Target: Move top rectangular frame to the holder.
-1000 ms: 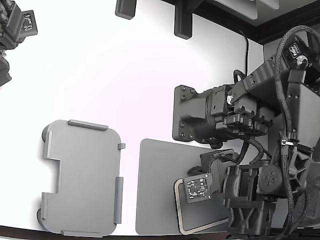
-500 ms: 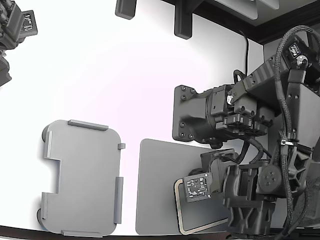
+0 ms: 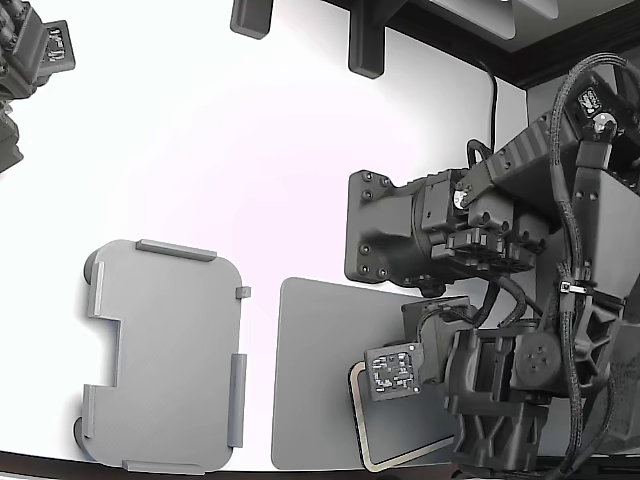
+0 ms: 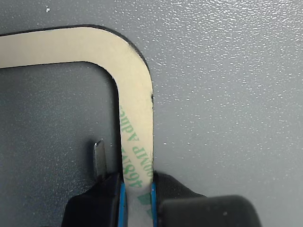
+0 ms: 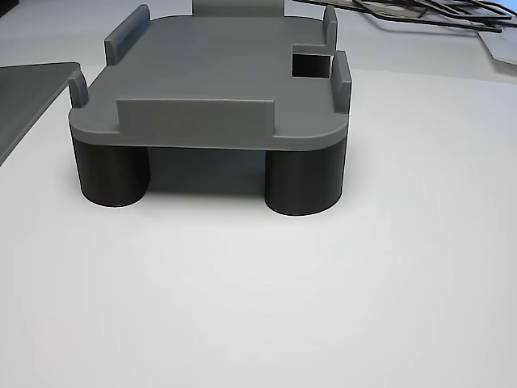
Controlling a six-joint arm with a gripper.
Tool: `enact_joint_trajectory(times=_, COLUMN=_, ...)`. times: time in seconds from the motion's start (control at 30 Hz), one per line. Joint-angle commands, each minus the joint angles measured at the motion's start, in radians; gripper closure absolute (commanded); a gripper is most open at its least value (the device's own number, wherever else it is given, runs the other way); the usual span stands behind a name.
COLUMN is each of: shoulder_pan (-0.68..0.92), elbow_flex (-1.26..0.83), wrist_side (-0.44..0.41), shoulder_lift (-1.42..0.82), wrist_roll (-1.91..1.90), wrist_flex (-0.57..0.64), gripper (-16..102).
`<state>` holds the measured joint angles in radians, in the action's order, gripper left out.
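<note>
The top rectangular frame is a thin beige outline lying on the dark grey mat at the exterior view's lower right. In the wrist view the frame shows a rounded corner and faint green print. My gripper is shut on one strip of the frame, with a blue-padded black finger on each side. In the exterior view the gripper is mostly hidden under the wrist. The holder, a light grey tray with raised tabs and a notch, stands at the exterior view's lower left, apart from the mat; it also shows in the other view, raised on dark round legs.
A second arm sits at the exterior view's top left. Two dark brackets stand at the table's far edge. My arm's bulk fills the exterior view's right side. The mat's edge lies beside the holder.
My wrist has shifted very slightly up and to the exterior view's left. The frame stays on the mat in nearly the same place.
</note>
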<state>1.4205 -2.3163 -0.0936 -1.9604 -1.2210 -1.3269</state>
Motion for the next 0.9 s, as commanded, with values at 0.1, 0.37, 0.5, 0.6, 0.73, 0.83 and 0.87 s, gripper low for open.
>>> enact_joint_trajectory(times=0.1, shoulder_pan=-0.034, elbow_flex=0.101, wrist_side=-0.015, shoulder_lift=0.0, wrist_roll=-0.002, wrist_flex=-0.052, gripper=97)
enact_joint_trajectory(times=0.37, shoulder_pan=-0.201, elbow_flex=0.334, wrist_side=-0.046, shoulder_lift=-0.008, wrist_roll=-0.02, wrist_flex=-0.201, gripper=97)
enact_joint_trajectory(times=0.5, shoulder_pan=-0.307, elbow_flex=0.523, wrist_side=-0.101, shoulder_lift=0.066, wrist_roll=-0.06, wrist_flex=-0.298, gripper=97)
enact_joint_trajectory(times=0.6, shoulder_pan=-0.368, elbow_flex=0.64, wrist_side=-0.104, shoulder_lift=0.12, wrist_roll=-0.218, wrist_flex=-0.322, gripper=97)
enact_joint_trajectory(times=0.73, shoulder_pan=-0.454, elbow_flex=0.752, wrist_side=-0.103, shoulder_lift=0.183, wrist_roll=-0.402, wrist_flex=-0.328, gripper=97)
enact_joint_trajectory(times=0.83, shoulder_pan=-0.522, elbow_flex=0.798, wrist_side=-0.101, shoulder_lift=0.227, wrist_roll=-0.468, wrist_flex=-0.33, gripper=97)
enact_joint_trajectory(times=0.87, shoulder_pan=-0.54, elbow_flex=0.811, wrist_side=-0.097, shoulder_lift=0.239, wrist_roll=-0.472, wrist_flex=-0.33, gripper=97)
